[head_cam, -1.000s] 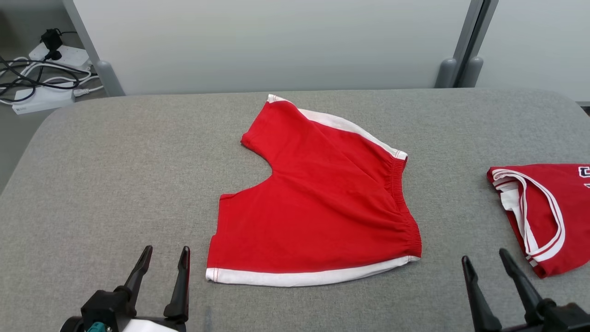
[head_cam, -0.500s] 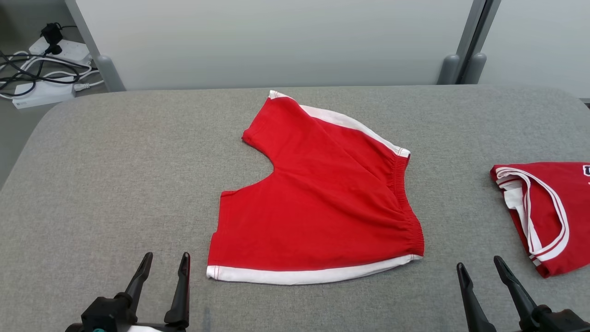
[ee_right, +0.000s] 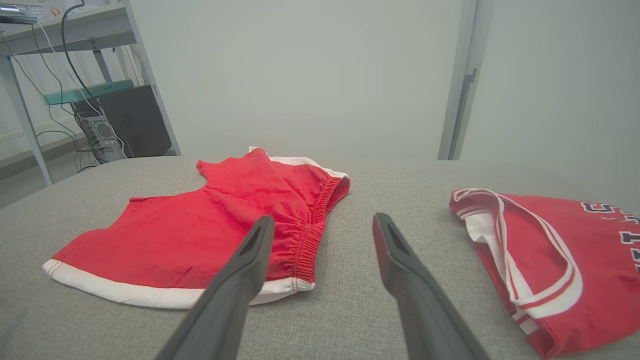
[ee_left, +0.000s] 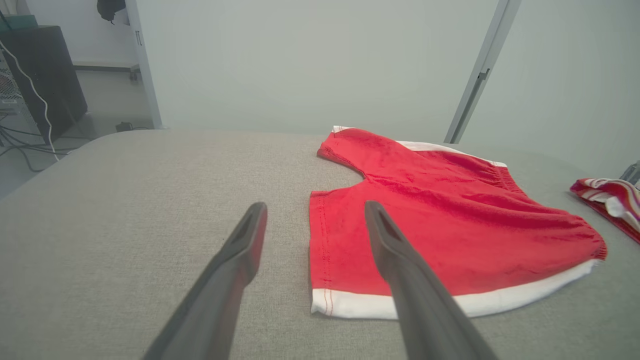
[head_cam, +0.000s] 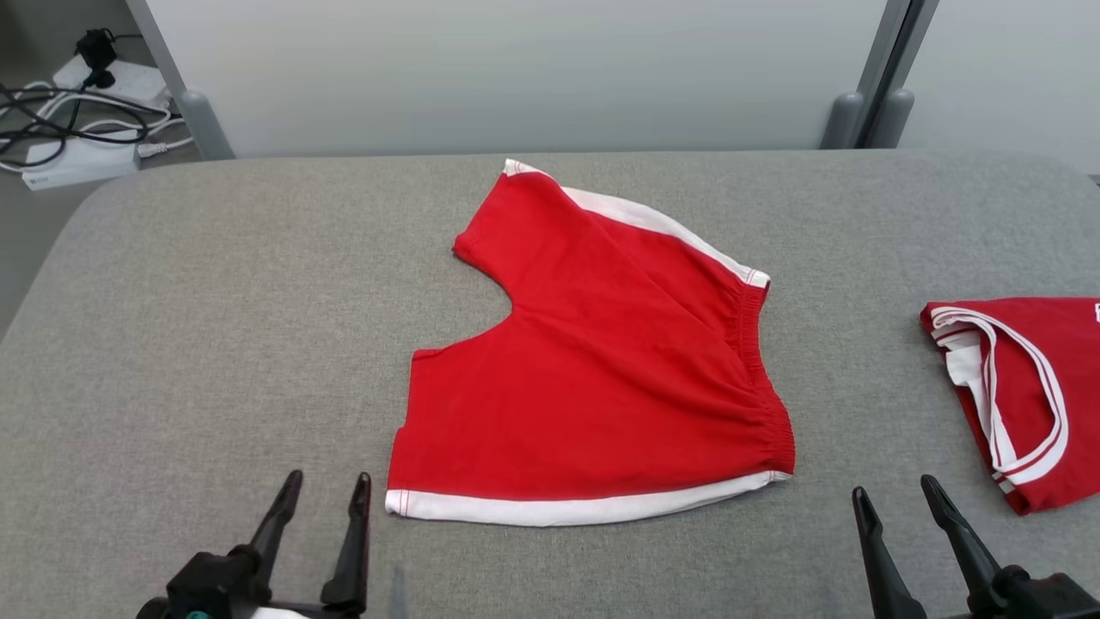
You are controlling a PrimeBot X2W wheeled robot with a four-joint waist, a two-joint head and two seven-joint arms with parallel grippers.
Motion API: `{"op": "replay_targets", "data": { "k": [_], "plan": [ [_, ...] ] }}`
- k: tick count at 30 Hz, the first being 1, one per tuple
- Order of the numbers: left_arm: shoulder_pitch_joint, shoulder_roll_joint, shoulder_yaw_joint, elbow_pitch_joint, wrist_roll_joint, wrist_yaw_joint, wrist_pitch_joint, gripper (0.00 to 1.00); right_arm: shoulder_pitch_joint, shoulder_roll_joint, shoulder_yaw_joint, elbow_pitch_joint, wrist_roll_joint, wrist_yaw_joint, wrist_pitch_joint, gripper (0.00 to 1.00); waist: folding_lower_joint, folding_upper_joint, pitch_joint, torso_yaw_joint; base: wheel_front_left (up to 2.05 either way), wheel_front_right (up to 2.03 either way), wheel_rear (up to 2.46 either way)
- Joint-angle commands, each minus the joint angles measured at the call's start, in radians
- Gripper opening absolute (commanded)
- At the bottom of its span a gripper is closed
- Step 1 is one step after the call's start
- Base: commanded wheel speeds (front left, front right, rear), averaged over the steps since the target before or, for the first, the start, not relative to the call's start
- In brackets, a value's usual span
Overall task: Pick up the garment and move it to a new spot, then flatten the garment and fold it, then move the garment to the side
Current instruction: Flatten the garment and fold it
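A grey, fabric-covered tabletop (head_cam: 189,344) with rounded corners spans the scene, with pale wall panels (head_cam: 516,69) behind its far edge. The garment, a pair of red cotton shorts with white side stripes (head_cam: 601,378), lies spread flat at the middle of the tabletop. Its gathered elastic waistband faces right, its two leg openings face left, and one white stripe runs along its near edge. Well apart from it, at the right edge, lies a folded red jersey with white-striped trim (head_cam: 1023,387). The left claw (head_cam: 330,477) hovers near the shorts' near-left corner, its two dark fingers spread apart and empty. The right claw (head_cam: 894,487) sits near right, between shorts and jersey, likewise spread and holding nothing. White power strips with tangled cables (head_cam: 77,146) rest on the floor, far left.
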Motion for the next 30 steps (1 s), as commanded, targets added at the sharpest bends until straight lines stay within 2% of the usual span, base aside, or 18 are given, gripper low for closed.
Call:
{"op": "replay_targets", "data": {
  "k": [1, 8, 12, 20, 30],
  "plan": [
    [-0.068, 0.013, 0.027, -0.017, 0.0, -0.019, -0.009, 1.0, -0.049, -0.018, 0.025, -0.019, 0.015, 0.0, -0.012, 1.0, 0.0, 0.0, 0.015, -0.001, 0.0, 0.0, 0.0],
    [-0.163, -0.028, -0.029, 0.081, -0.022, -0.102, 0.002, 1.0, -0.195, -0.089, 0.106, 0.113, 0.052, 0.0, -0.012, 1.0, 0.0, 0.0, 0.137, -0.005, 0.0, 0.0, 0.0],
    [-0.199, -0.049, -0.044, 0.137, -0.035, -0.136, 0.001, 1.0, -0.242, -0.108, 0.138, 0.167, 0.062, 0.0, -0.012, 1.0, 0.0, 0.0, 0.183, 0.001, 0.0, 0.0, 0.0],
    [-0.229, -0.07, -0.048, 0.219, -0.051, -0.166, -0.003, 1.0, -0.273, -0.119, 0.193, 0.214, 0.084, 0.0, -0.012, 1.0, 0.0, 0.0, 0.228, 0.009, 0.0, 0.0, 0.0],
    [-0.239, -0.079, -0.06, 0.283, -0.067, -0.203, -0.003, 1.0, -0.308, -0.126, 0.243, 0.28, 0.104, 0.0, -0.012, 1.0, 0.0, 0.0, 0.234, 0.019, 0.0, 0.0, 0.0]
  ]
}}
